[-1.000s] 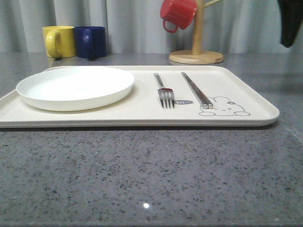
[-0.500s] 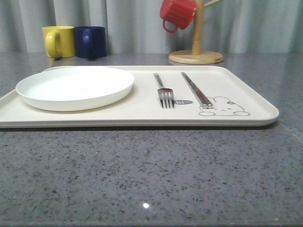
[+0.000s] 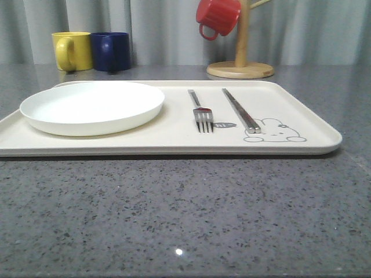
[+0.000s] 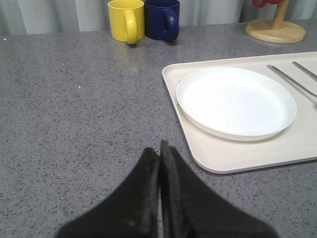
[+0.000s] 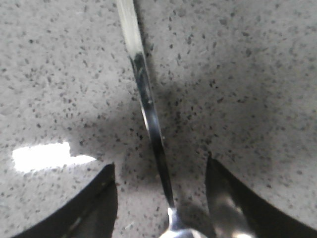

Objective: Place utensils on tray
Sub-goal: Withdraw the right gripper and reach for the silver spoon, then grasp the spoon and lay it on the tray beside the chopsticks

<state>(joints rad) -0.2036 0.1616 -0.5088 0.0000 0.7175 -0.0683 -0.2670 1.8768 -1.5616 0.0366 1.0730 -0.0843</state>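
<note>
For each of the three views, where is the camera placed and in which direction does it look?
Front view: low at the table edge, facing forward over the tray, fork and chopsticks.
Left wrist view: on the left arm, facing the plate and tray corner; the left gripper, shut, shows.
Right wrist view: on the right arm, facing down at the counter; right gripper open, straddling a spoon.
Front and left wrist views share plate and tray.

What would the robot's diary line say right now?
fork, chopsticks: on tray | spoon: on counter, between open right fingers | left fingers: shut
</note>
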